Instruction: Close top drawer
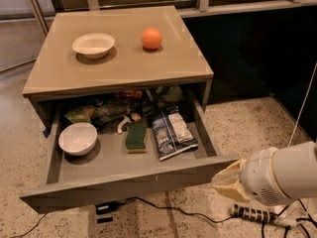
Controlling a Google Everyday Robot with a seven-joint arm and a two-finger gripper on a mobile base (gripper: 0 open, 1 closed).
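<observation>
The top drawer (124, 183) of the tan-topped cabinet (119, 68) stands pulled far out, its plain grey-brown front facing me. Inside lie a white bowl (78, 138), a green sponge (136, 135), a dark snack bag (172, 132) and more packets at the back. My gripper (225, 181), on a white arm, is at the lower right, its tan tip just in front of the right end of the drawer front, at about the same height. The lower drawers are hidden below the open one.
On the cabinet top sit a white bowl (93, 44) and an orange (151, 38). A power strip (252, 214) and black cables (148, 205) lie on the speckled floor beneath the drawer and arm. A dark wall runs behind on the right.
</observation>
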